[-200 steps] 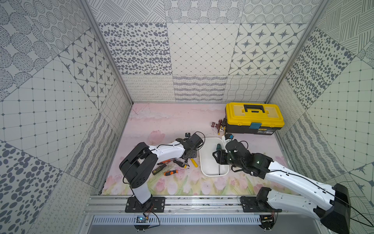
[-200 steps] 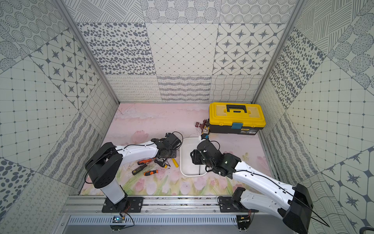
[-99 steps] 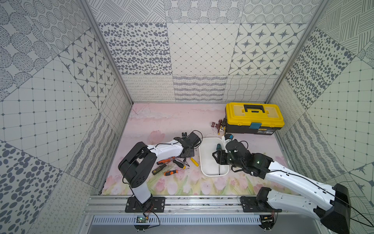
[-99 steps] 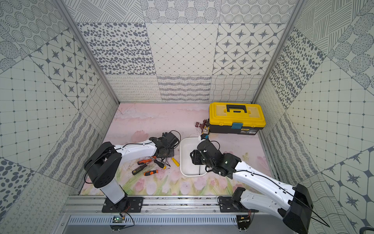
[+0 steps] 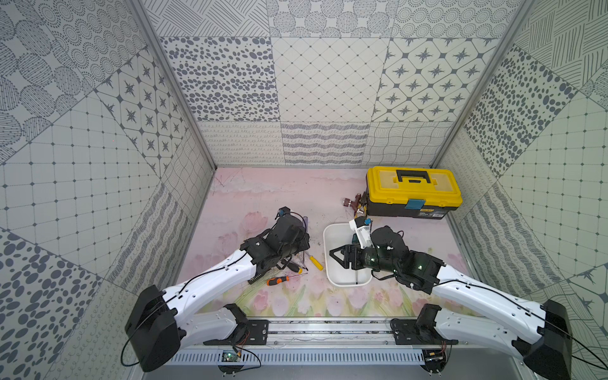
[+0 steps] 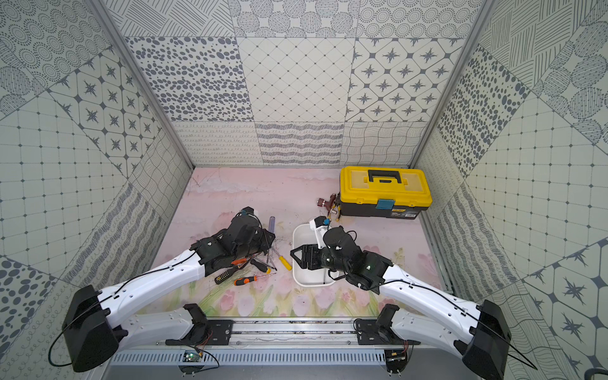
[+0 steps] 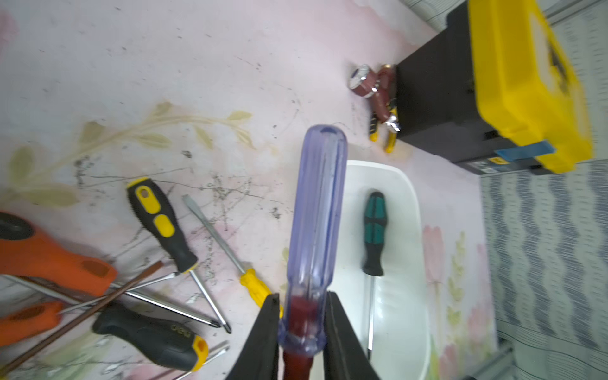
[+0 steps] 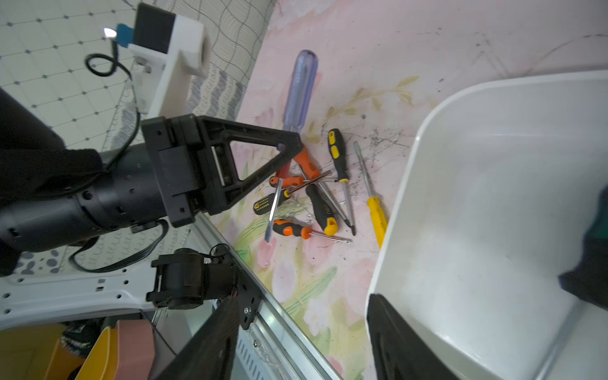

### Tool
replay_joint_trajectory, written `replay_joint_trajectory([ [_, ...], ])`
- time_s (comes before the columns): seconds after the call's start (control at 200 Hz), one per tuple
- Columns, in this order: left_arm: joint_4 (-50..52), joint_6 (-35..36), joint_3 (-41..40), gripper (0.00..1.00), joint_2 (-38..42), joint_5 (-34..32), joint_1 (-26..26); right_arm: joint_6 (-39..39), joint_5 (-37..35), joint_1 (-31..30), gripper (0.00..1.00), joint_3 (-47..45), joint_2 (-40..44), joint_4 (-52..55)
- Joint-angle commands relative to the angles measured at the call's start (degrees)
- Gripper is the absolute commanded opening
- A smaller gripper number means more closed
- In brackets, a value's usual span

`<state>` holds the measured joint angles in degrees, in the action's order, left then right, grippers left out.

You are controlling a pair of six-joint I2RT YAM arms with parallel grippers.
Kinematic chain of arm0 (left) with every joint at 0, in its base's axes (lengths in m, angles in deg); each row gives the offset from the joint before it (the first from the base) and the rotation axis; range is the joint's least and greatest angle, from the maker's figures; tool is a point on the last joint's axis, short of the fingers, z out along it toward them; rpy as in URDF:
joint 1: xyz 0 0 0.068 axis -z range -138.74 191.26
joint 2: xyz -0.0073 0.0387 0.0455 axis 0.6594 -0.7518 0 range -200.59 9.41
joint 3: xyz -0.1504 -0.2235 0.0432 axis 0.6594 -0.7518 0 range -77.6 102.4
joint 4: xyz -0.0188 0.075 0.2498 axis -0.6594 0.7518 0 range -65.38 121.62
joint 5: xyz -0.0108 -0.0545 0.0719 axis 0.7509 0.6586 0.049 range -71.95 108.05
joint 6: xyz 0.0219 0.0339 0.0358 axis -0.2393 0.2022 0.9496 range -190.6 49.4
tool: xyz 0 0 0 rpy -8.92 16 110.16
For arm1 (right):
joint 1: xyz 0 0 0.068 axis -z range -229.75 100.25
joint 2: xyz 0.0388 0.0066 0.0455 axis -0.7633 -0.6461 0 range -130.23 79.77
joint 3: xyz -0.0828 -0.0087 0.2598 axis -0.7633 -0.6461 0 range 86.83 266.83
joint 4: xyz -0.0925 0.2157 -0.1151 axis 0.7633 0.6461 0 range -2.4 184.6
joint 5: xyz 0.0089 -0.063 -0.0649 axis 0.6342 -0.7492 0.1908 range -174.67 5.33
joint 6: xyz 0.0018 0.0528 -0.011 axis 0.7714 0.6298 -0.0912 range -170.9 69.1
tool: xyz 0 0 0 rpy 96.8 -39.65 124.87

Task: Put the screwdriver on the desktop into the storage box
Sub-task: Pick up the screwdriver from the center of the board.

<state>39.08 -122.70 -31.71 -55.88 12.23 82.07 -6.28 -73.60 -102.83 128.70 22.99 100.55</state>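
Observation:
My left gripper (image 7: 302,329) (image 6: 263,235) is shut on a screwdriver (image 7: 317,230) with a clear purple and red handle (image 6: 271,223) and a metal shaft, just left of the storage box (image 5: 329,237) (image 7: 409,197). The handle sticks out past the fingertips. My right gripper (image 5: 339,258) (image 8: 302,342) hangs open over the white storage box (image 8: 493,197) with nothing between its fingers. A green-and-black screwdriver (image 7: 373,230) lies inside the box. Several more screwdrivers lie piled on the pink desktop (image 5: 263,197), among them an orange one (image 5: 278,280) and a yellow one (image 5: 315,262).
A yellow-lidded black toolbox (image 5: 413,190) stands at the back right, with pliers and a dark red tool (image 5: 353,204) against its left end. Patterned walls close in the left, back and right sides; a metal rail (image 5: 329,332) runs along the front.
My left jaws have closed on the purple-handled screwdriver and the left arm has shifted slightly left. My right jaws have opened wider above the storage box.

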Motion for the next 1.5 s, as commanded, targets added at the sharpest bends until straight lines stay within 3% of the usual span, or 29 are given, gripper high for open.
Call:
replay_joint_trajectory([
  [0.0,-34.3,-14.3,-8.6,0.00,5.3,21.2,0.1,0.7,7.0,-0.3,0.74,-1.2,1.0,-10.5],
  [0.13,-49.3,-21.9,-14.1,0.00,5.9,21.9,0.4,1.8,7.5,-0.3,0.74,-2.6,0.7,-13.4],
  [0.405,-58.9,-25.5,-16.5,0.00,5.5,20.0,2.7,3.3,8.3,-0.4,0.64,-4.2,-1.5,-17.1],
  [0.665,-61.7,-26.0,-17.0,0.00,5.1,19.4,4.3,3.5,6.4,-0.3,0.49,-4.1,-1.2,-16.7],
  [0.775,-61.9,-25.3,-16.5,0.00,4.5,19.8,5.0,3.5,6.4,-0.3,0.33,-3.7,-1.2,-16.9],
  [0.941,-56.4,-23.3,-15.9,0.01,4.3,18.2,5.2,2.6,5.7,-0.4,0.00,-3.0,0.0,-14.3],
  [1.061,-39.0,-15.4,-10.2,0.44,5.2,15.6,5.3,-0.3,0.6,-0.7,0.00,-0.7,1.5,-4.9],
  [1.136,-26.3,-10.1,-4.9,0.56,4.2,13.2,5.2,-3.0,-4.6,-2.2,0.00,1.7,1.2,2.8],
  [1.216,-22.8,-7.3,-2.4,0.62,2.2,13.8,5.2,-5.2,-11.4,-4.9,0.00,4.6,-0.5,10.0],
  [1.351,-22.4,-6.0,-0.1,0.65,-1.5,16.2,5.2,-6.5,-18.2,-8.9,0.00,7.4,-3.5,14.6],
  [1.496,-22.3,-5.3,1.1,0.47,-3.9,16.8,5.1,-6.7,-20.6,-11.1,0.00,8.8,-5.1,14.6],
])
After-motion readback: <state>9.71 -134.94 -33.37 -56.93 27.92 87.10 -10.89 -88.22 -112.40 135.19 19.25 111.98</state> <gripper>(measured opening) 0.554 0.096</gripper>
